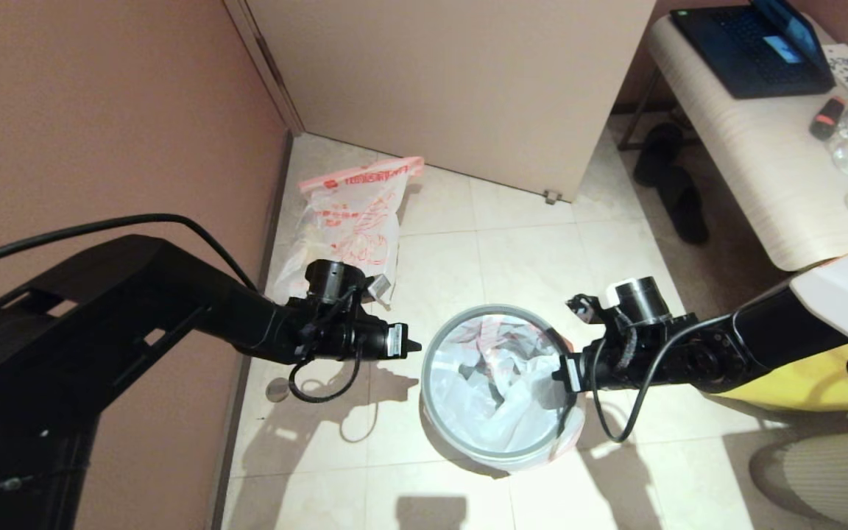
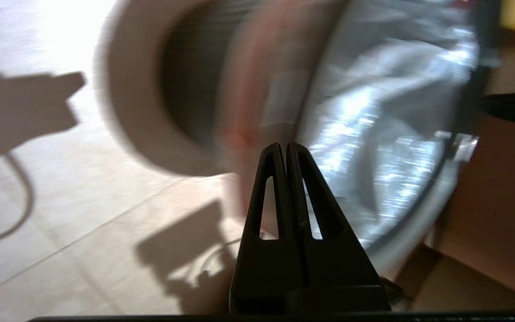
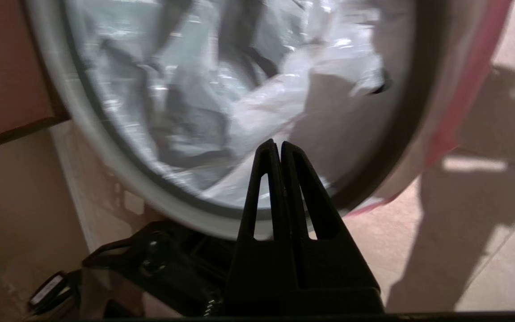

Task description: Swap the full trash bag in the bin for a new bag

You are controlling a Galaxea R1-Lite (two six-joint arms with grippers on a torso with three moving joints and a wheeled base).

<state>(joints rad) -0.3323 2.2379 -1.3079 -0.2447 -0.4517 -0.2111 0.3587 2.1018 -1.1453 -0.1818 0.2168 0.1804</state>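
Left gripper [image 1: 413, 344], fingers pressed together and empty, beside the bin [image 1: 435, 419]; right gripper [image 1: 558, 373], likewise closed, at the opposite rim. New bag [image 1: 497, 383] lines the bin on the tiled floor [image 1: 512, 243]; full trash bag [image 1: 354, 221] stands by the wall corner

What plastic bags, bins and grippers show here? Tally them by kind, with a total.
Plastic bags: 2, the red-printed translucent full trash bag by the wall and the crinkly clear-whitish new bag lining the bin.
Bins: 1, the round bin with a grey ring rim.
Grippers: 2, left gripper and right gripper, both shut.
Total: 5.
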